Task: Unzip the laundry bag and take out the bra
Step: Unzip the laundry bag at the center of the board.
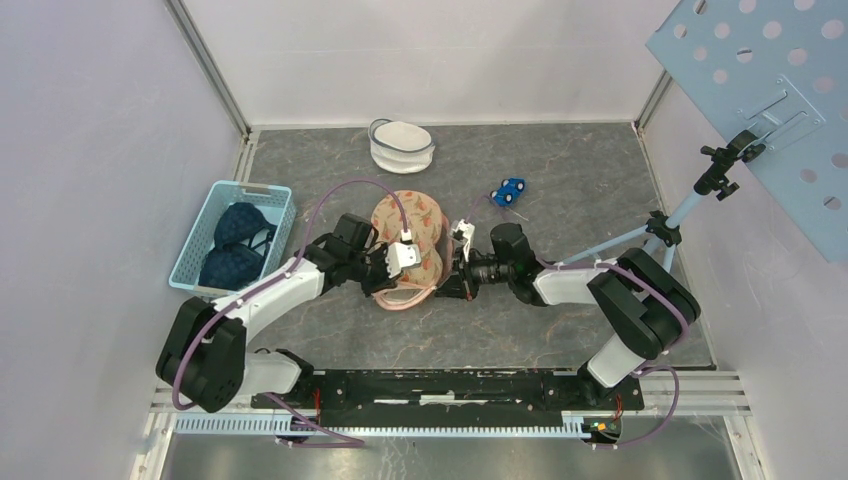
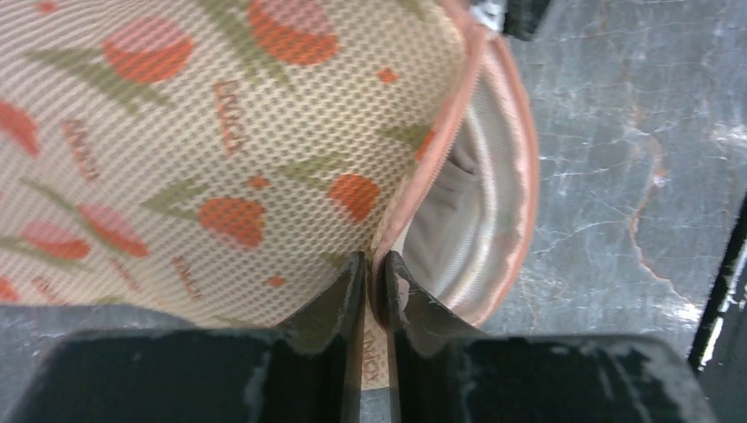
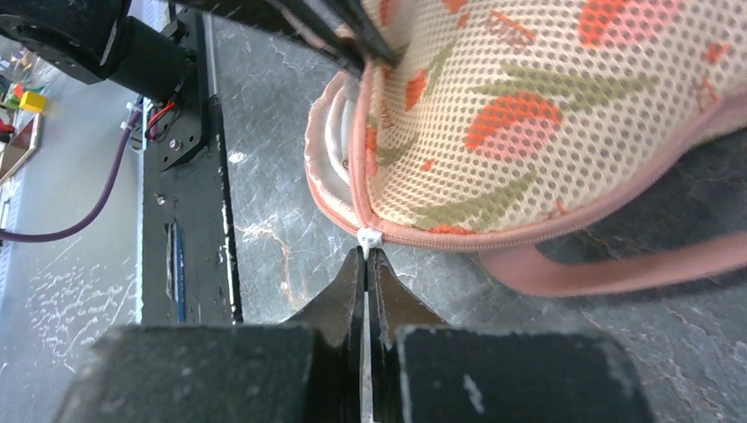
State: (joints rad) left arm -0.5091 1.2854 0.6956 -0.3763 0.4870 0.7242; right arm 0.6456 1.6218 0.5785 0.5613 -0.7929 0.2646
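Seen from above, the floral mesh laundry bag (image 1: 410, 222) lies in the middle of the table (image 1: 560, 320) between both arms, with the left gripper (image 1: 398, 265) at its near left edge and the right gripper (image 1: 458, 262) at its right side. The left wrist view shows that gripper's fingers (image 2: 339, 304) almost together, pinching the bag's pink rim (image 2: 414, 189) beside the gaping opening. The right wrist view shows its fingers (image 3: 343, 300) fully closed, clamping the white zipper pull (image 3: 369, 237).
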